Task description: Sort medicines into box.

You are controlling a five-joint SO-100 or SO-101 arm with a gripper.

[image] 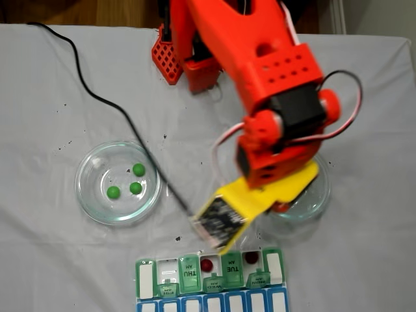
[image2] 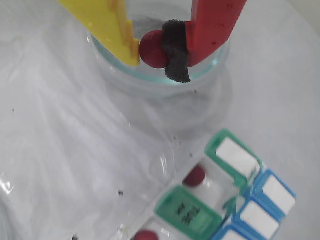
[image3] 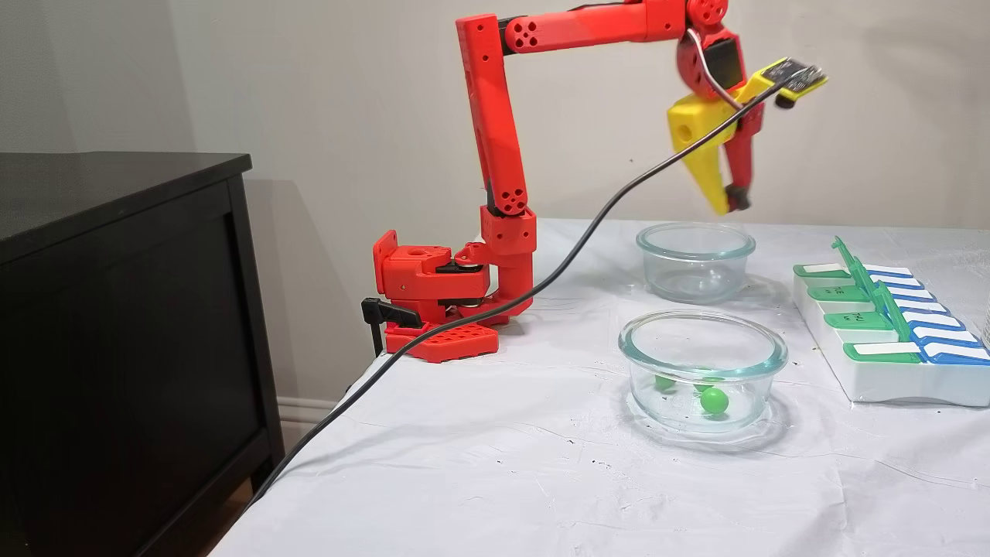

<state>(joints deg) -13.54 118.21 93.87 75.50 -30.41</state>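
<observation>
My gripper (image2: 155,62) is shut on a dark red ball (image2: 151,49), pinched between the yellow finger (image2: 112,25) and the red finger's black pad. In the side fixed view the gripper (image3: 729,205) hangs well above the far glass dish (image3: 696,263). The box (image: 189,273) lies at the table's near edge in the overhead fixed view, with some green lids up. Two red balls (image: 207,264) (image: 251,257) sit in open cells on either side of the TUE lid (image2: 187,215). Three green balls (image: 135,188) lie in the left glass dish (image: 88,188).
A black cable (image: 97,97) runs across the cloth past the left dish to the wrist camera board (image: 218,221). The arm's base (image3: 433,294) is clamped at the table's back edge. A dark cabinet (image3: 116,309) stands beside the table.
</observation>
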